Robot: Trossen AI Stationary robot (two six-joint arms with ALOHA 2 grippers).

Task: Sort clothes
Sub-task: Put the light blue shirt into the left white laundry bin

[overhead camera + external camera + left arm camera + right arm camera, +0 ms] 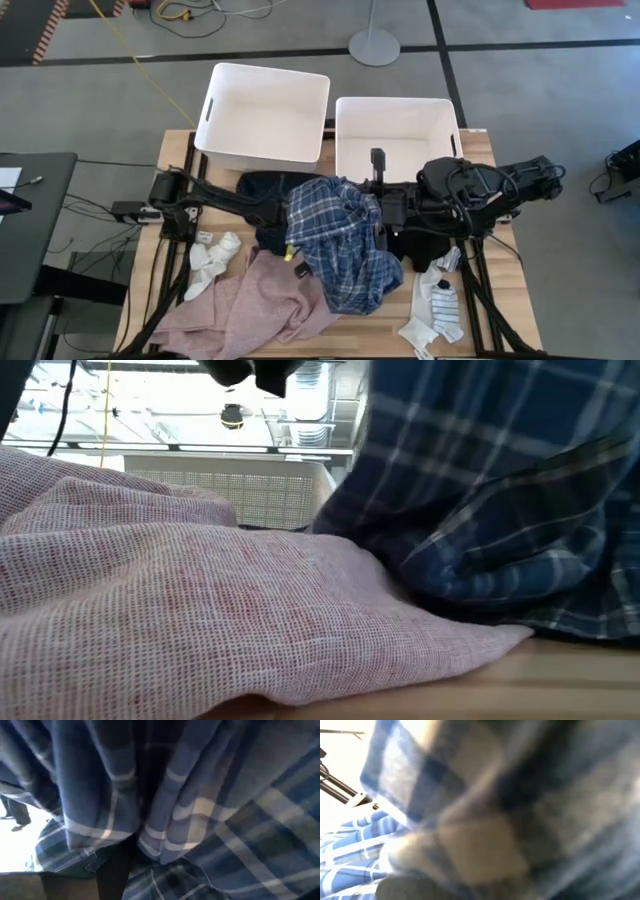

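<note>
Plaid shirt (335,245) between both claws.

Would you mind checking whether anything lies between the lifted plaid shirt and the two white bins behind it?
Yes, the navy top lies in between. The plaid shirt hangs between the left hand and the right hand, just in front of the right bin and the left bin. Both look empty; only the navy top lies near the left bin.

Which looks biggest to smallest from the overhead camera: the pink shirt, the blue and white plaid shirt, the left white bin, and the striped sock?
1. Soft pink fabric shirt and blue-white plaid fabric shirt: too close in spread to rank.
2. Left white plastic bin, slightly smaller.
3. Small white striped sock, clearly smallest.
</note>
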